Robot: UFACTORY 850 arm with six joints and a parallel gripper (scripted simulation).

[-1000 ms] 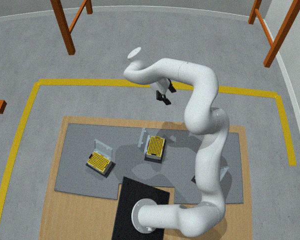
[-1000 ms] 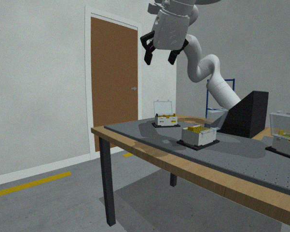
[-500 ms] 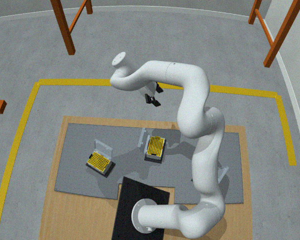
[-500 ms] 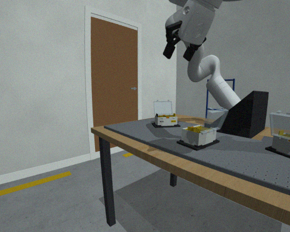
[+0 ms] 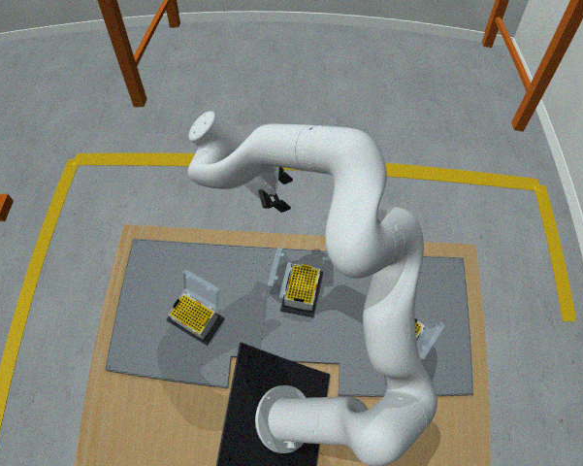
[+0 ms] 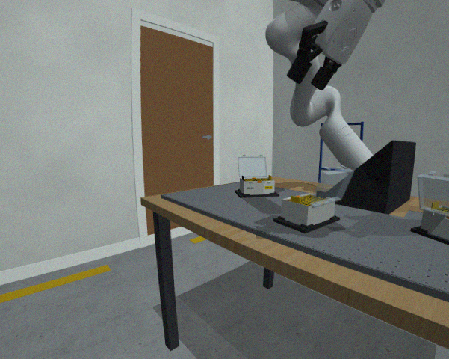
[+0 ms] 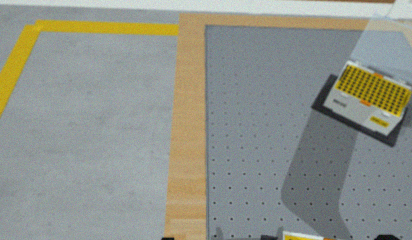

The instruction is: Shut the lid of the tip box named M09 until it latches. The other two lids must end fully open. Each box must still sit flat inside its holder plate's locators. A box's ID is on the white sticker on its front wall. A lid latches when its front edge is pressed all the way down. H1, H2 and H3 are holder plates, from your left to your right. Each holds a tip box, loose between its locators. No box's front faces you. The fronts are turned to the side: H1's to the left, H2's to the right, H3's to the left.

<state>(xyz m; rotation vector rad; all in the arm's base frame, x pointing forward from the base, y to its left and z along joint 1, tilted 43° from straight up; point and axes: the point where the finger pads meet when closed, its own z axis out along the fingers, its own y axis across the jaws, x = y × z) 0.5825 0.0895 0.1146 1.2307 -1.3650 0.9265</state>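
Observation:
Three tip boxes with yellow tip racks sit on dark holder plates on the grey mat. The H1 box (image 5: 193, 312) (image 6: 442, 216) has its lid standing up. The H2 box (image 5: 301, 282) (image 6: 308, 210) has its lid standing up. The H3 box (image 5: 422, 326) (image 6: 256, 185) (image 7: 369, 97) has its lid standing up, and the arm hides most of it in the top view. The front stickers are too small to read. My gripper (image 5: 279, 189) (image 6: 307, 78) is open and empty. It is high above the table's far edge, beyond H2.
The black robot pedestal (image 5: 274, 396) (image 6: 379, 176) stands at the table's near edge. The arm's links arch over the right half of the table. Orange frame posts (image 5: 123, 54) stand on the floor beyond. Yellow tape (image 7: 13, 70) marks the floor.

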